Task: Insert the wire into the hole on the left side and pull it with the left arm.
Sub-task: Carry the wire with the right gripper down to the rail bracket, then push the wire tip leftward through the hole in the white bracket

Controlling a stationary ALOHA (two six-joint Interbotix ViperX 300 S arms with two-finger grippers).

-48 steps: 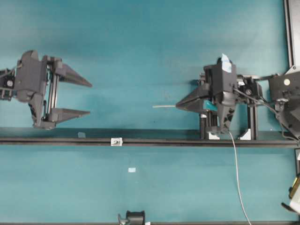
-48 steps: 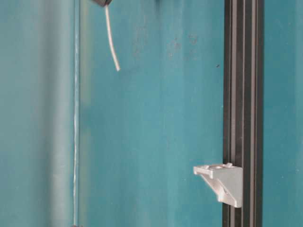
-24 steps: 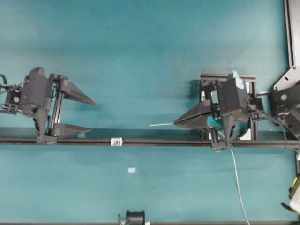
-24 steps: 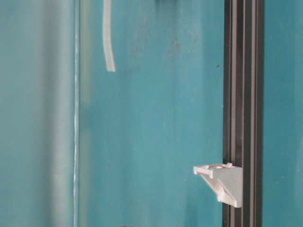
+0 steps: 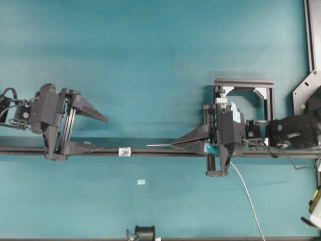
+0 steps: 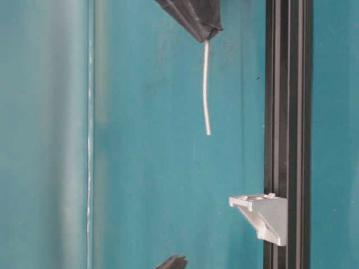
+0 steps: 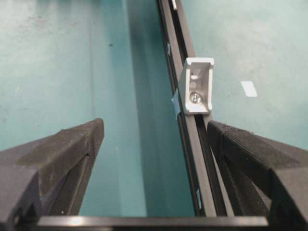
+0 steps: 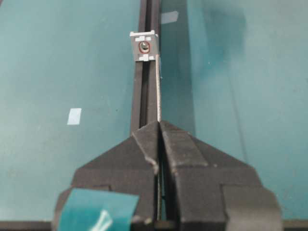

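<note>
My right gripper (image 5: 174, 145) (image 8: 159, 122) is shut on the thin pale wire (image 5: 159, 145) (image 8: 158, 91) (image 6: 206, 89). The wire's free end sticks out to the left along the rail and stops short of the small silvery bracket (image 5: 124, 151) (image 6: 263, 216) (image 7: 196, 86). The bracket's hole (image 8: 144, 46) lies slightly left of the wire's line in the right wrist view. The rest of the wire trails behind the gripper toward the front edge. The left arm's gripper (image 5: 104, 134) (image 7: 155, 125) stands open to the left of the bracket, one finger over the rail and nothing between its fingers.
The black rail (image 5: 160, 152) (image 6: 287, 112) runs across the whole table. A pale blue tape patch (image 5: 141, 182) (image 7: 249, 88) lies in front of it. A black frame with white blocks (image 5: 244, 83) stands behind the right gripper. A black fixture (image 5: 144, 233) sits at the front edge.
My right gripper has moved left and forward with the wire, down over the rail, bringing the wire's tip closer to the bracket. The left gripper has shifted forward toward the rail.
</note>
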